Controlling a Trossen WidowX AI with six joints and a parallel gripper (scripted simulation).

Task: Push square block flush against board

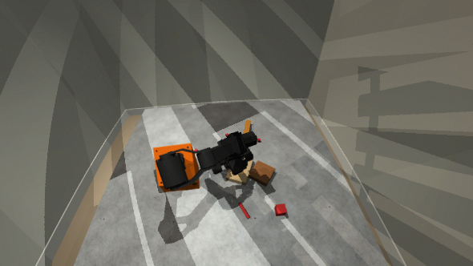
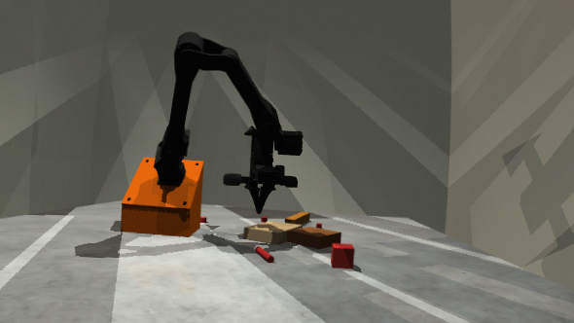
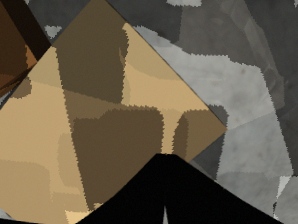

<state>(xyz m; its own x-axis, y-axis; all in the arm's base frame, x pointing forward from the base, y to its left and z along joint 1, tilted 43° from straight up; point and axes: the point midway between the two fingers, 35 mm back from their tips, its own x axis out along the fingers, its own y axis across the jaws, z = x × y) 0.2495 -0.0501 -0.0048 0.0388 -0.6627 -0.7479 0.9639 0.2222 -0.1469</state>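
Note:
A tan wooden piece (image 1: 241,179) (image 2: 267,234) (image 3: 95,60) lies flat in front of the arm, partly under it in the top view. A brown wooden piece (image 1: 263,173) (image 2: 313,237) (image 3: 10,52) lies flat on its far side from the base. They are very close at one brown corner, and in the wrist view their facing sides are at an angle, with a narrow wedge between them. I cannot tell surely which is the square block and which the board. My gripper (image 1: 237,172) (image 2: 259,212) (image 3: 164,164) is shut and empty, its tips above the tan piece, clear of it.
An orange bar (image 1: 247,126) (image 2: 298,217) lies behind the two pieces. A red cube (image 1: 280,210) (image 2: 342,256) and a red stick (image 1: 244,211) (image 2: 265,254) lie in front. Several small red bits are scattered farther back. The orange base (image 1: 192,174) (image 2: 156,219) stands at the left.

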